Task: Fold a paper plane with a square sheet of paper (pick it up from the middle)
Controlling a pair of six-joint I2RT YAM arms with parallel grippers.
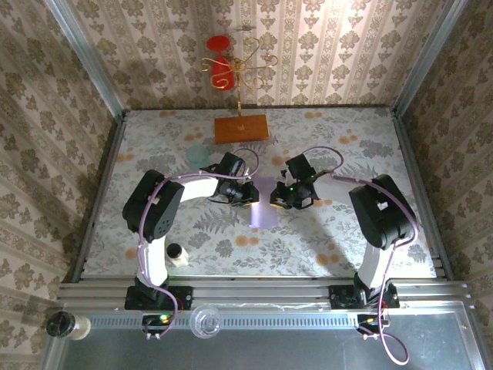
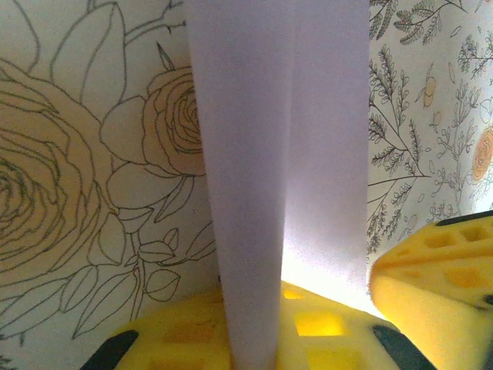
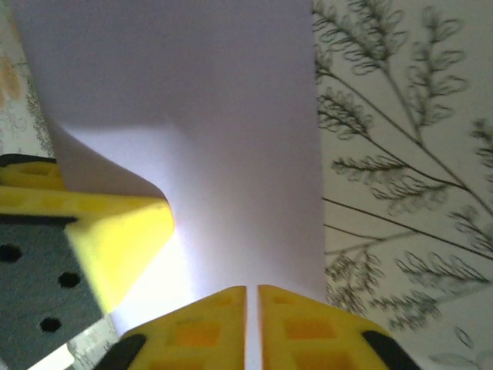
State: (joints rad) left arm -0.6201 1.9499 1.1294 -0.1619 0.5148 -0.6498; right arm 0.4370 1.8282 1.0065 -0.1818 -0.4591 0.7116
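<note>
Left gripper (image 2: 250,327) is closed, its yellow fingers (image 2: 177,339) pinching the thin, pale lilac square sheet of paper (image 2: 262,154), which rises from between the pads as a tall doubled strip w/ a soft lengthwise bend. Right gripper (image 3: 252,308) is closed too: its yellow pads almost meet, w/ only a hairline slit between them. The sheet passes behind the fingertips, so this gripper isn't holding the paper. In the top view the two grippers meet nose to nose near the centre of the floral-patterned table (image 1: 347,231), w/ the paper between them as a narrow pale strip. It looks lifted off the surface, though from above I can't tell for sure. Further out, toward the back wall, lies the orange-brown rectangular wooden board (image 1: 241,128), and the pale teal plastic cup (image 1: 199,154) stands just left of it, near the left arm. Progress, as I judge it: early. The pick-up from the middle is done and a first lengthwise doubling is forming, but no sharp crease shows, nor any nose folds or wings, so approx all of the plane shaping is left. Count: 2 grippers, one holding the paper; 1 sheet; 1 board; 1 cup; 0 finished planes.
</note>
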